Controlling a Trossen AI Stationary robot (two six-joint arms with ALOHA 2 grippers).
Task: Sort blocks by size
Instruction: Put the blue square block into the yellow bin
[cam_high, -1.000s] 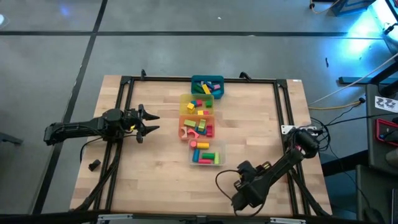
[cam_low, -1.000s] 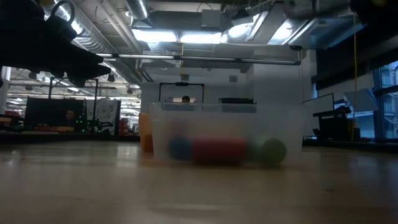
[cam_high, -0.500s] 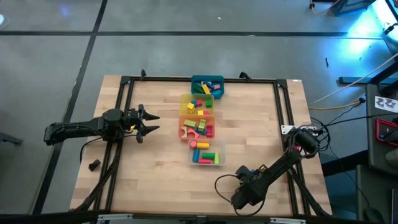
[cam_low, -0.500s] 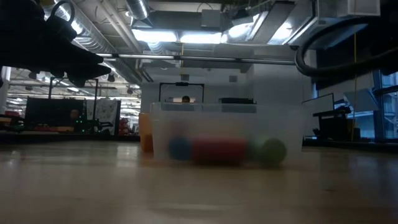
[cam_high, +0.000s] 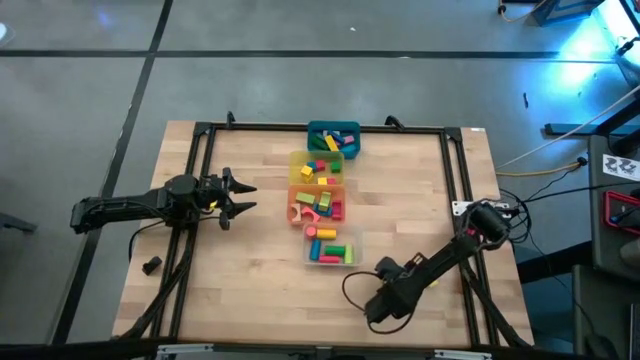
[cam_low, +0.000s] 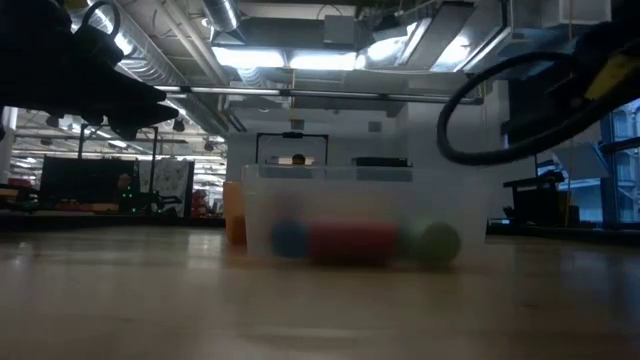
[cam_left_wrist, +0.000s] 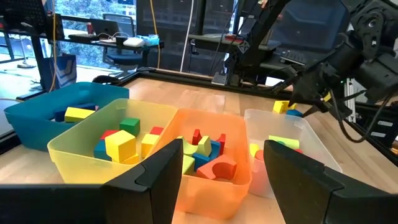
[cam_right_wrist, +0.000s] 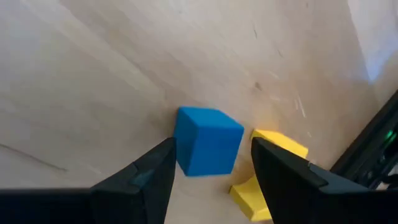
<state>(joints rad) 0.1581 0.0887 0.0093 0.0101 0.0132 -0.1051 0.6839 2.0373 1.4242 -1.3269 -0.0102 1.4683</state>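
Observation:
Many coloured blocks lie in a row of four bins: teal (cam_high: 333, 137), yellow (cam_high: 316, 168), orange (cam_high: 317, 203) and clear (cam_high: 330, 247). A blue cube (cam_right_wrist: 208, 140) and a yellow block (cam_right_wrist: 273, 168) lie on the table near its front edge; in the high view the right arm hides them. My right gripper (cam_right_wrist: 211, 186) is open, close above the table, with the blue cube just ahead between its fingers and untouched; it also shows in the high view (cam_high: 383, 305). My left gripper (cam_high: 240, 197) is open and empty, held left of the bins.
A black frame (cam_high: 455, 180) runs around the wooden tabletop. A loose cable (cam_high: 350, 290) loops beside the right arm. The clear bin (cam_low: 365, 215) stands nearest the front. Bare wood lies left and right of the bin row.
My right gripper has moved down toward the table top, staying open. In the low view its arm and cable loop have come into sight at the upper right.

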